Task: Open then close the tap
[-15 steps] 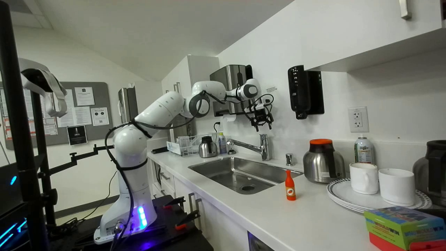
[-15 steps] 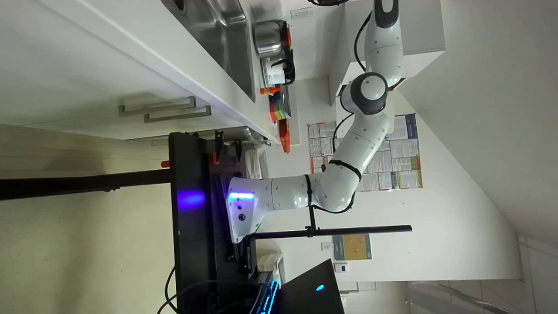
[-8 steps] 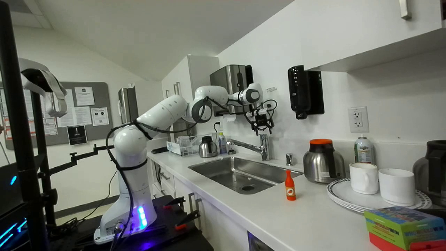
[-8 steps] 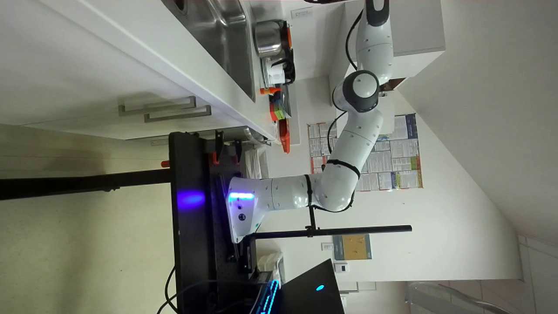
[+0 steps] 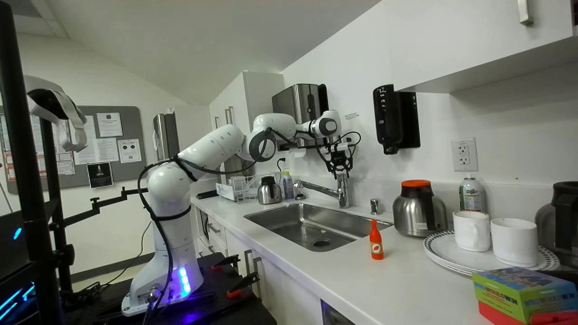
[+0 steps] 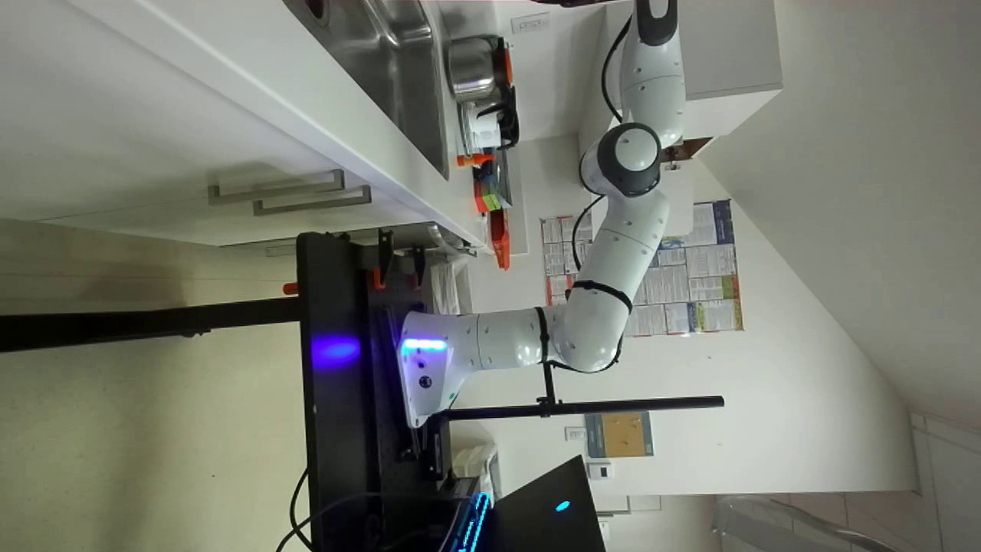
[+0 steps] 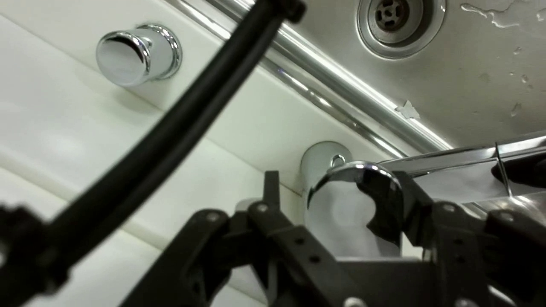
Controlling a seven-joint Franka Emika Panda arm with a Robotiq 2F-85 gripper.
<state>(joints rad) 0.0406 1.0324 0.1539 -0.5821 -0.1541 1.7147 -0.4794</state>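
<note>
The tap (image 5: 343, 194) is a shiny chrome faucet with an upright body and a long spout over the steel sink (image 5: 311, 228). Its rounded top (image 7: 341, 213) fills the space between my fingers in the wrist view. My gripper (image 5: 342, 174) points down at the top of the tap in an exterior view. In the wrist view my gripper (image 7: 338, 185) is open, one finger on each side of the tap's top. The right finger is very close to the chrome; I cannot tell whether it touches. A gap shows at the left finger. The tap is out of view in the sideways exterior view.
A short chrome knob (image 5: 375, 206) stands beside the tap. A steel kettle with a red lid (image 5: 419, 207) and a red sauce bottle (image 5: 376, 241) stand on the counter. A black dispenser (image 5: 395, 118) hangs on the wall. A steel paper dispenser (image 5: 300, 101) is behind the arm.
My gripper has come down in an exterior view, from above the tap to around its top. The tap and other objects have not moved.
</note>
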